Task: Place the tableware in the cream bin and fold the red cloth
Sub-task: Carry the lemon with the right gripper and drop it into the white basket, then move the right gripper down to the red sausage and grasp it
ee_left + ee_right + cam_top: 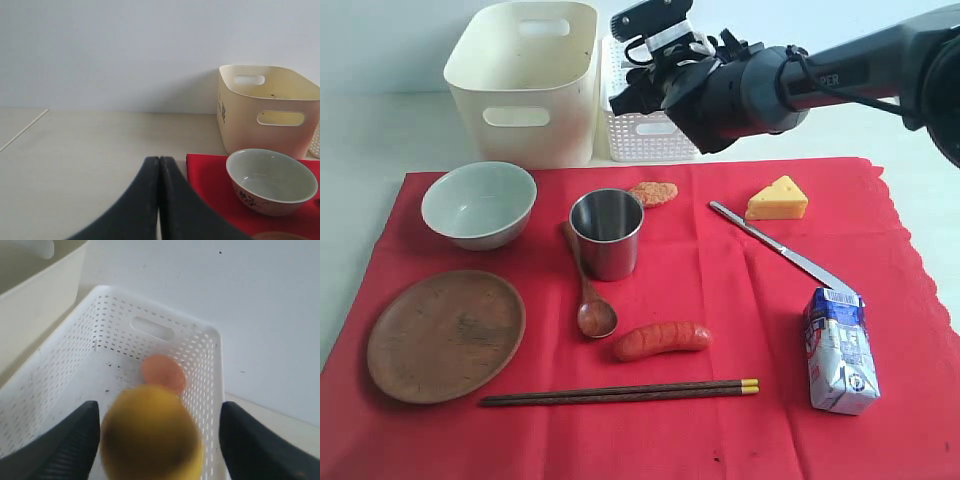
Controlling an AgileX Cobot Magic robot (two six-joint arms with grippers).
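Note:
On the red cloth (720,420) lie a pale bowl (480,203), a wooden plate (445,335), a steel cup (607,233), a wooden spoon (590,300), chopsticks (620,392) and a knife (775,245). The cream bin (525,80) stands empty behind them. My right gripper (157,410) hangs open over the white basket (65,390); a blurred lemon (150,435) sits between its fingers with a gap on one side. My left gripper (160,159) is shut on nothing, well above bare table beside the cloth (210,180) corner, near the bowl (272,180).
An egg (162,372) lies in the white basket (640,140), which stands right of the cream bin. On the cloth are also a sausage (663,340), a cheese wedge (778,200), a milk carton (840,350) and an orange breaded piece (653,193).

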